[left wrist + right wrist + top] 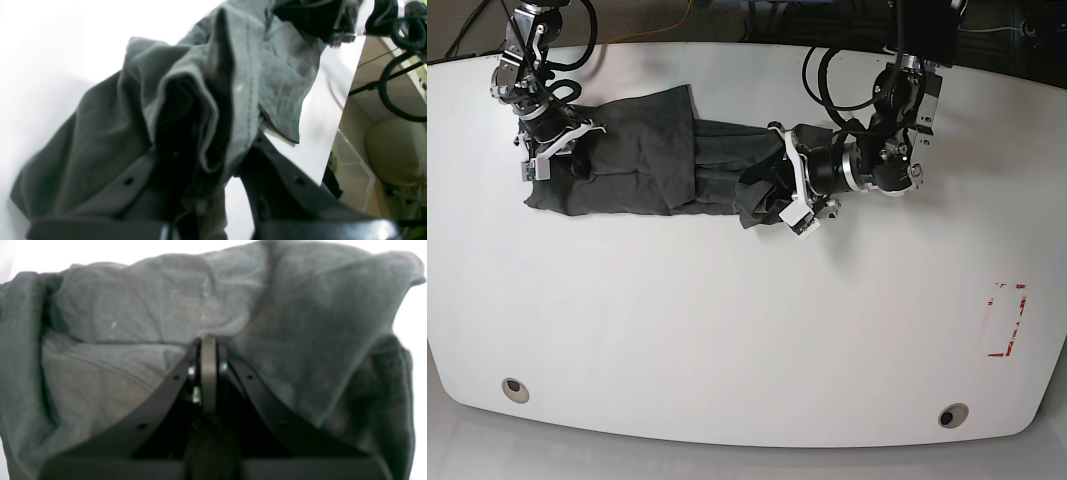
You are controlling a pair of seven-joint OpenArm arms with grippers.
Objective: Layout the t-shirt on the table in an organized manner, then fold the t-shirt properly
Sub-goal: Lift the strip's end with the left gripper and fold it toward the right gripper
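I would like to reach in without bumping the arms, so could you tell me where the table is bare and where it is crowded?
Free: the whole near half of the table, from below the t-shirt to the front edge with its two grommets, and the right side around the red tape mark. Crowded: the far strip, where the right gripper and left gripper clamp the shirt's ends.

Your robotics lab bench: white desk with red tape mark, grommets, cabled arms.
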